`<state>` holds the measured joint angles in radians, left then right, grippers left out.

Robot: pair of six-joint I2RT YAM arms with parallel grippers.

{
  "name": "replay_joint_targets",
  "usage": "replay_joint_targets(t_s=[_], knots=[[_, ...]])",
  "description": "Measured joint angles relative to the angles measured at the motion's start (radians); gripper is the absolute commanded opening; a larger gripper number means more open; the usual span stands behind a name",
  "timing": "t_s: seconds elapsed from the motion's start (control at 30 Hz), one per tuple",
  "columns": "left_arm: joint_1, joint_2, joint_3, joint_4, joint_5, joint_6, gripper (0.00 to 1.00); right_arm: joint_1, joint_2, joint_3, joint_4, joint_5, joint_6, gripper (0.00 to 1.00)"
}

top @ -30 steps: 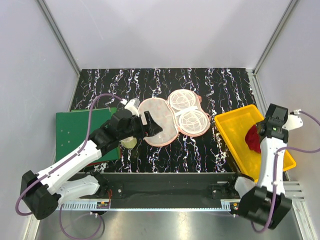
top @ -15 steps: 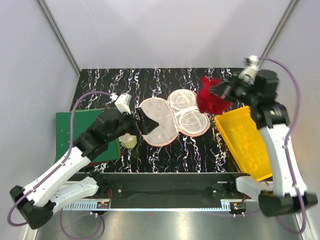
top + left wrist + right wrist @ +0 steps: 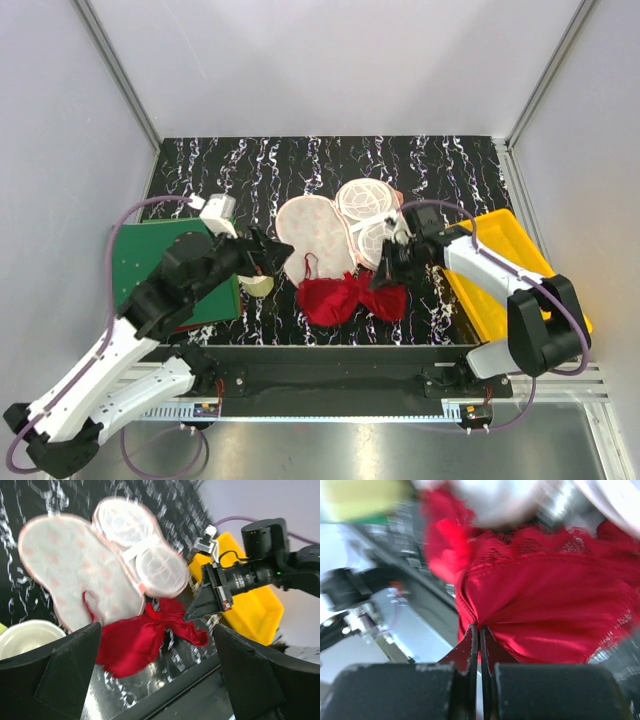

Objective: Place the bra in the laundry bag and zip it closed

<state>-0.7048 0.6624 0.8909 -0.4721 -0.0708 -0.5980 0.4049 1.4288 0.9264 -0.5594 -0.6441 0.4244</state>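
The bright red bra [image 3: 345, 298] lies bunched on the black marbled table, just in front of the open laundry bag [image 3: 312, 235]. One strap reaches onto the bag's pink patterned half. The bag's white mesh half [image 3: 368, 215] lies to the right. My right gripper [image 3: 386, 272] is low over the bra's right end and shut on its fabric [image 3: 545, 590], with the fingertips [image 3: 472, 635] pinching a fold. My left gripper [image 3: 268, 252] is open and empty beside the bag's left edge. In the left wrist view the bra [image 3: 140, 637] and the bag [image 3: 75, 575] lie ahead of its wide-open fingers [image 3: 70, 670].
A yellow plastic tray [image 3: 505, 275] stands at the right, behind the right arm. A green board [image 3: 165, 265] lies at the left under the left arm. A small cream cup [image 3: 258, 285] sits next to the board, near the bra's left end.
My right gripper lifted the bra out of the yellow tray, carried it left over the bag and brought it down onto the table in front of the bag. The left gripper drew back off the bag.
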Motion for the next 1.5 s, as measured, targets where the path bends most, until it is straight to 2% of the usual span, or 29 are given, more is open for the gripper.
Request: replay_joint_targets(t_s=[0.03,0.07,0.17,0.2,0.23,0.37,0.57,0.63,0.77,0.9,1.0,1.13,1.17,1.3,1.37,1.5], knots=[[0.0,0.026,-0.005,-0.004,0.009,0.004,0.99,0.0,-0.002,-0.034,-0.002,0.023,0.003,0.13],[0.0,0.059,-0.013,-0.003,0.021,0.004,0.98,0.0,-0.008,-0.08,-0.005,0.051,0.009,0.25],[0.0,0.183,-0.048,0.005,0.075,-0.001,0.95,0.001,-0.056,-0.17,-0.003,0.093,0.038,0.47],[0.0,0.229,-0.064,0.015,0.096,-0.004,0.95,0.001,-0.087,-0.198,-0.004,0.106,0.049,0.62],[0.0,0.275,-0.081,0.023,0.12,-0.006,0.94,0.001,-0.116,-0.22,-0.005,0.114,0.064,0.68],[-0.038,0.403,-0.131,0.031,0.18,-0.017,0.94,0.001,-0.285,-0.302,-0.009,0.217,0.167,0.85],[-0.162,0.475,-0.094,0.074,0.19,-0.016,0.92,0.001,-0.513,-0.407,-0.038,0.447,0.364,0.87],[-0.193,0.481,-0.08,0.097,0.192,-0.017,0.92,0.001,-0.583,-0.467,-0.068,0.525,0.447,0.83],[-0.206,0.481,-0.078,0.122,0.192,-0.016,0.92,0.001,-0.638,-0.528,-0.08,0.573,0.534,0.79],[-0.209,0.483,-0.077,0.138,0.208,-0.003,0.95,0.001,-0.65,-0.541,-0.089,0.591,0.584,0.76],[-0.212,0.487,-0.071,0.146,0.231,0.006,0.95,0.001,-0.621,-0.548,-0.05,0.574,0.607,0.67],[-0.212,0.487,-0.046,0.153,0.254,0.015,0.96,0.0,-0.523,-0.57,0.051,0.526,0.656,0.4],[-0.212,0.487,-0.039,0.155,0.258,0.017,0.97,0.001,-0.506,-0.573,0.078,0.526,0.667,0.26],[-0.212,0.48,-0.019,0.167,0.285,0.04,0.99,0.001,-0.496,-0.565,0.099,0.523,0.65,0.02],[-0.212,0.469,-0.009,0.167,0.298,0.064,0.99,0.001,-0.499,-0.527,0.087,0.519,0.592,0.0],[-0.212,0.45,0.053,0.163,0.327,0.164,0.99,0.001,-0.5,-0.347,0.053,0.456,0.385,0.0]])
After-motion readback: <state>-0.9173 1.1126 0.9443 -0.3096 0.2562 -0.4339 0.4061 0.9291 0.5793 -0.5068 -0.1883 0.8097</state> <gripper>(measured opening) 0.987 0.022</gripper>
